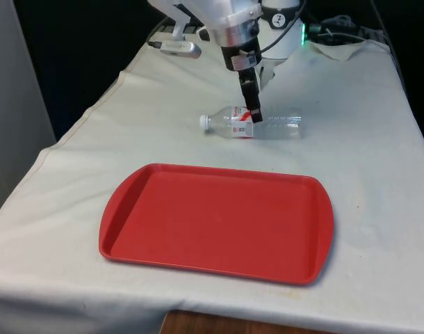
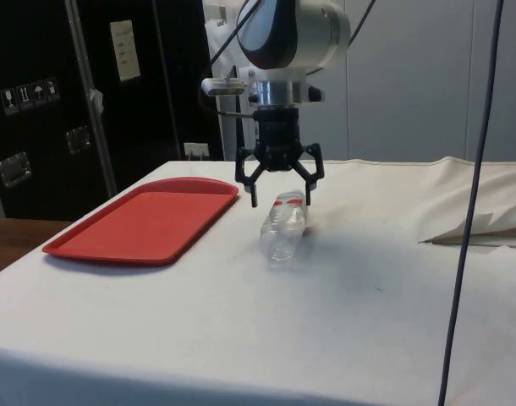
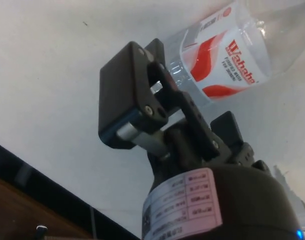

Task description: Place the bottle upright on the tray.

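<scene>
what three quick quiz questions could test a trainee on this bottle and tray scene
1. True or false: the clear plastic bottle with the red-and-white label stands upright on the red plastic tray.
2. How do the fingers of the black two-finger gripper stand? A open, B shut.
3. Fill in: the bottle lies on its side on the white ____.

Key: 1 false, it lies on the cloth beyond the tray; 2 A; 3 cloth.
</scene>
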